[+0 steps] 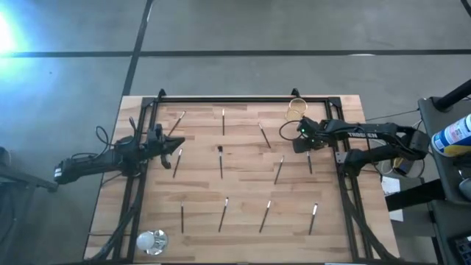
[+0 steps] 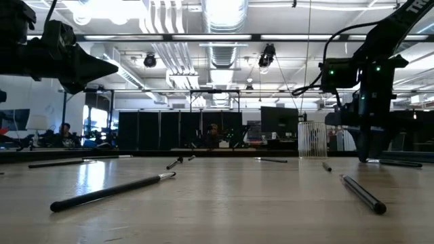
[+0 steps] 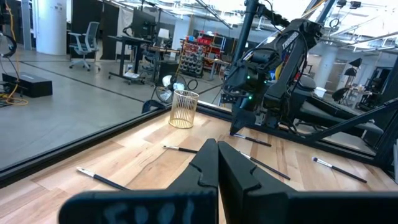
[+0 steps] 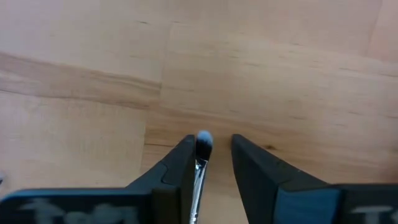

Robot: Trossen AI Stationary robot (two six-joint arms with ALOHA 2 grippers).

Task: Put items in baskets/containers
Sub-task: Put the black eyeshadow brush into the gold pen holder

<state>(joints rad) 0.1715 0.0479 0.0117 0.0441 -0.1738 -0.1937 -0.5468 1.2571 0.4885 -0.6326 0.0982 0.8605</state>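
Observation:
Several thin dark sticks with pale tips lie flat and scattered over the wooden table (image 1: 243, 188). The gold wire basket (image 1: 296, 108) stands upright near the far edge and also shows in the left wrist view (image 3: 184, 109). My right gripper (image 1: 309, 147) points straight down just in front of the basket, open, with its fingertips low at the table (image 2: 369, 157). They stand either side of the pale tip of one stick (image 4: 203, 142). My left gripper (image 1: 175, 146) hovers above the table's left part, shut and empty (image 3: 217, 146). My right gripper comes from above, pointing down, with the stick's pale tip end (image 4: 203, 142) between its open fingers, close against one finger (image 4: 185, 152). Whether that finger touches the stick, I cannot tell. The stick lies flat on the table.
A black frame rail (image 1: 243, 99) runs around the table's far and side edges. A round white shiny ball (image 1: 152, 240) sits at the near left corner. Other sticks lie near the middle (image 1: 220, 160) and along the near part (image 1: 265, 216). A blue bottle (image 1: 456, 136) stands off the table's right.

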